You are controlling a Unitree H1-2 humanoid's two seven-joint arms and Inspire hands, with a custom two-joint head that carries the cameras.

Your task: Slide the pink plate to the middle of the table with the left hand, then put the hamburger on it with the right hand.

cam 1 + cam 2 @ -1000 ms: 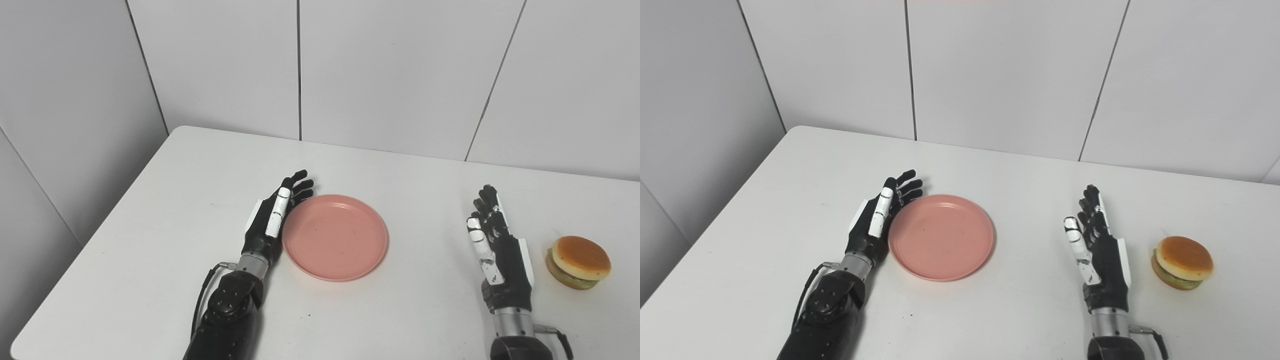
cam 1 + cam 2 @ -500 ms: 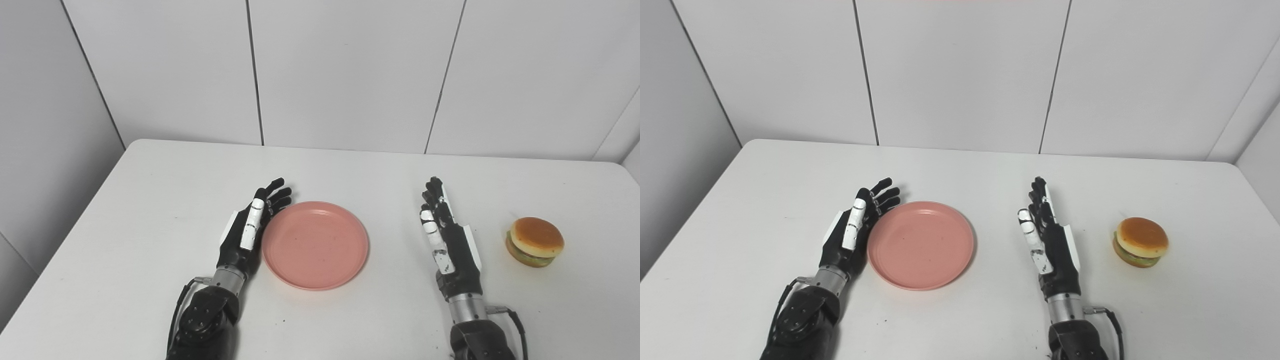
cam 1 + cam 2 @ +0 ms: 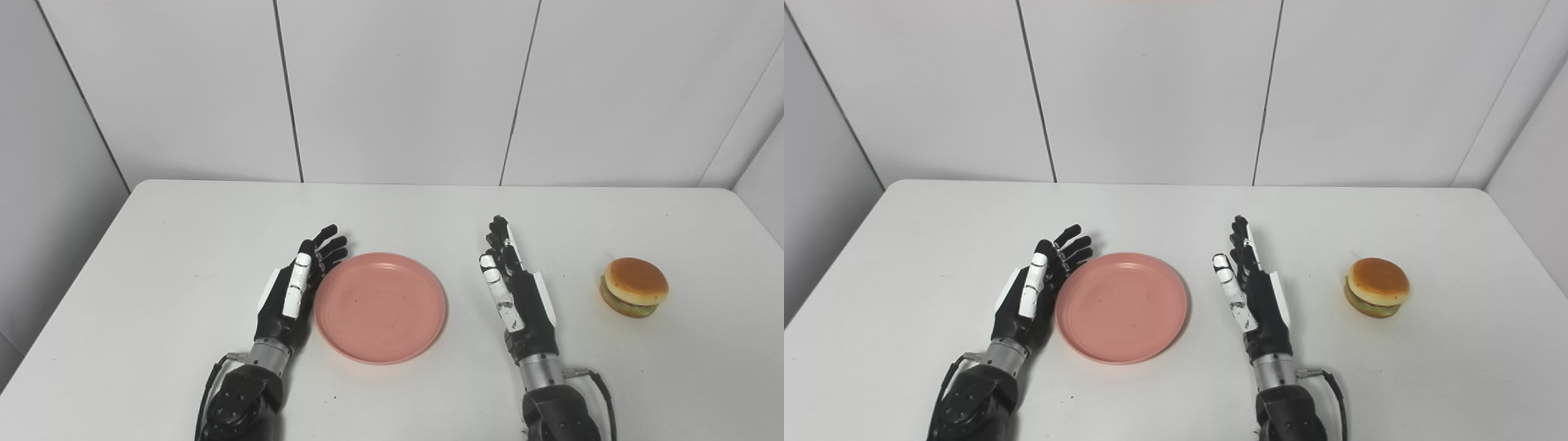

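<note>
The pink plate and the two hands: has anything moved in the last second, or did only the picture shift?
Mostly the camera turned; the whole picture shifted. The left hand stays open against the left rim of the pink plate, and has slid it a little to the right. The right hand stays open and empty. The hamburger still sits on the table, untouched.

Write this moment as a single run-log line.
left hand: open, beside pink plate | right hand: open, empty | hamburger: on table, right of right hand, not yet plated
</note>
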